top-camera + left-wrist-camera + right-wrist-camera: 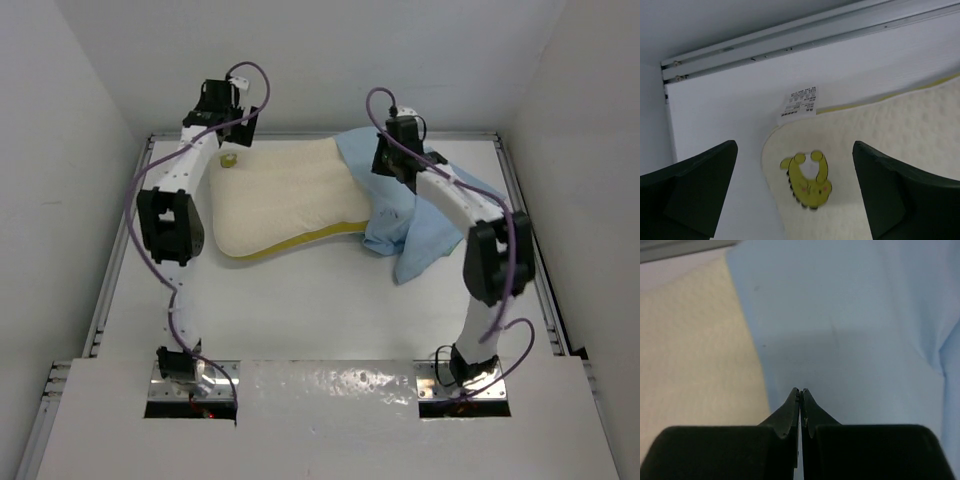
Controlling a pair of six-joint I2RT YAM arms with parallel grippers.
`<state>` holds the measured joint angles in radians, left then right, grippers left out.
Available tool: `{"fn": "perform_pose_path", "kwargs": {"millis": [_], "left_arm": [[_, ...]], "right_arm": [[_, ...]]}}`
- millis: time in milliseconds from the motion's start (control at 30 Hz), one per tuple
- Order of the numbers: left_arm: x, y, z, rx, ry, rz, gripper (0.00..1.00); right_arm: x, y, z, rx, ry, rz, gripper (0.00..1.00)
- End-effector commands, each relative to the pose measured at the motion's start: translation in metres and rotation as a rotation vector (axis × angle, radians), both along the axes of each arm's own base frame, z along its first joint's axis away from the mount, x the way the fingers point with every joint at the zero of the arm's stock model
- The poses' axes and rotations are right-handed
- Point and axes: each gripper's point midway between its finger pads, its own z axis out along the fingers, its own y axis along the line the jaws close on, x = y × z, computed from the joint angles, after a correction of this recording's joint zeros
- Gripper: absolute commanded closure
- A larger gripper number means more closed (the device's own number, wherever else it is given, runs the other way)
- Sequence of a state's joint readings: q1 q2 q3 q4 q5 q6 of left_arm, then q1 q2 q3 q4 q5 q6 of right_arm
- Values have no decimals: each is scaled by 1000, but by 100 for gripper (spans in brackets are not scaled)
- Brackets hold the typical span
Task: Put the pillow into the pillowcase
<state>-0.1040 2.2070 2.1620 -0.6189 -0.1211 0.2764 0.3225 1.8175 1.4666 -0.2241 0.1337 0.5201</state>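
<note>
The left gripper point(794, 150) hangs released, jaws wide apart, over the far left corner of the pillow point(285, 200), with nothing between its fingers. Under it, a small yellow-green cartoon animal is on the pillow's top and a white label point(800, 105) sticks out from its edge onto the table point(300, 300). A metal rail point(790, 42) runs along the table's far edge just beyond.

The pillow lies flat mid-table, plump and cream. It looks light and squashy, so a pinch on the flat top would likely only dent it. The better hold is probably the yellow-banded edge or a corner, where jaws can close around a fold.

Its right end meets the pillowcase point(420, 220), a light blue heap on the right side. Blue cloth overlaps the pillow there, but whether that end is inside the sack or just under it cannot be told. The cloth looks thin, limp and probably slippery, so it should be taken by a single layer at the mouth edge.

The right gripper point(800, 392) is clenched, tips together, just above the blue cloth beside its border with the pillow. No cloth shows between the tips. The rumpled folds hide the opening, and that looks like the main obstacle
</note>
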Motion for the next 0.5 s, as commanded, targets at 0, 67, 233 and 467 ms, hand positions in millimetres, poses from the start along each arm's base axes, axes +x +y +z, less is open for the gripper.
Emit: {"fn": "perform_pose_path", "kwargs": {"millis": [0, 67, 233, 467], "left_arm": [[29, 16, -24, 84, -15, 82, 1], [32, 16, -63, 129, 54, 39, 1], [-3, 0, -129, 108, 207, -112, 12], [-167, -85, -175, -81, 470, -574, 22]], "right_arm": [[22, -11, -42, -35, 102, -140, 100], [31, 7, -74, 6, 169, -107, 100], [33, 51, -118, 42, 264, 2, 100], [14, 126, -135, 39, 249, 268, 100]]}}
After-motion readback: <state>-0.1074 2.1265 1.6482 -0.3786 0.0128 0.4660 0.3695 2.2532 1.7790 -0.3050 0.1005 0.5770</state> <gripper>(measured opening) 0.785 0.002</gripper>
